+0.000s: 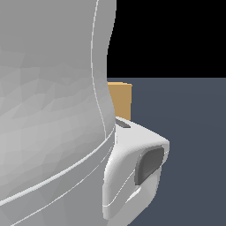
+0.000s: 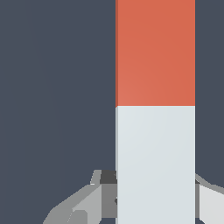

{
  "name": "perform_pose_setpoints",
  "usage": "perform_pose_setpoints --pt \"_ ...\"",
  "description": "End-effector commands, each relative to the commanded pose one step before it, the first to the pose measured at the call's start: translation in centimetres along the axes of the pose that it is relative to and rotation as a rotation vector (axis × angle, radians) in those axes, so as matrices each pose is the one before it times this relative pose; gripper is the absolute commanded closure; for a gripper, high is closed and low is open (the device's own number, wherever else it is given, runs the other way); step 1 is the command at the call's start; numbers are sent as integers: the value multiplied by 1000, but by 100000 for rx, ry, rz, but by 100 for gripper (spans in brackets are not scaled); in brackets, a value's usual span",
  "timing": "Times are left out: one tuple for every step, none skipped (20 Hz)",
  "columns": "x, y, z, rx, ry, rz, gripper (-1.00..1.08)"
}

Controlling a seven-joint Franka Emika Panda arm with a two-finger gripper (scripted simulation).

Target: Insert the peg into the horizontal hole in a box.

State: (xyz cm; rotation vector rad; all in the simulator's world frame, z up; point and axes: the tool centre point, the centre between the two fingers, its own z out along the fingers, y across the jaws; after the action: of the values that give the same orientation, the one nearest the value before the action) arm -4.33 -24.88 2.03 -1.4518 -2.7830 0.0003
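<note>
In the wrist view the peg (image 2: 155, 109) fills the middle of the picture, one half orange-red, the other pale grey-white. My gripper (image 2: 155, 199) stands around the pale half. One grey finger (image 2: 103, 194) lies against one side and the other finger (image 2: 210, 199) against the opposite side, so the gripper looks shut on the peg. In the exterior view only a corner of the tan box (image 1: 120, 99) shows behind the arm. The hole is hidden. The peg and gripper are hidden in the exterior view.
The pale grey arm (image 1: 53, 110) fills the exterior view's left and blocks most of the scene. A dark blue-grey floor (image 1: 194, 132) spreads to the exterior view's right and also lies behind the peg in the wrist view (image 2: 52, 87).
</note>
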Motion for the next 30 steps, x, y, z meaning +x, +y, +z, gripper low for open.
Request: perform_pose_setpoints --pt "1025 753 -318 -141 -154 1725 108" --pt "502 315 -105 -2 -1 886 108" --pt "538 339 -113 -2 -1 951 108" --pt "574 363 -121 -2 -1 1011 108" --pt "608 385 -128 -2 -1 1074 108" --pt "642 409 -135 -2 -1 1133 108" --pt "675 432 -142 -2 -1 1192 108" --pt "708 455 -149 -3 -1 1249 108" --pt "735 474 -155 -3 -1 1298 108" --pt "735 477 -155 -3 -1 1296 108" --pt "729 475 -155 -2 -1 1286 108" --pt "724 474 -154 -2 -1 1276 108" --pt "719 473 -153 -2 -1 1269 108" --pt "715 473 -152 -2 -1 1260 108" --pt "711 473 -152 -2 -1 1253 108" --pt "707 473 -151 -1 -1 1248 108" --pt "704 474 -151 -1 -2 1243 108" --pt "701 475 -151 -1 -2 1240 108" --pt "700 477 -151 -1 -2 1236 108" --pt "699 478 -151 0 -2 1234 108" --pt "697 481 -151 0 -3 1233 108" --pt "696 485 -151 0 -3 1234 108" --pt "690 486 -151 0 -3 1228 108" --pt "659 469 -144 1 -3 1175 108" --pt "624 447 -137 1 -3 1116 108" --pt "591 425 -130 1 -4 1054 108" --pt "557 402 -123 1 -4 995 108" --pt "523 382 -116 1 -4 938 108" --pt "486 364 -108 1 -4 880 108" --pt "448 345 -100 1 -3 823 108"
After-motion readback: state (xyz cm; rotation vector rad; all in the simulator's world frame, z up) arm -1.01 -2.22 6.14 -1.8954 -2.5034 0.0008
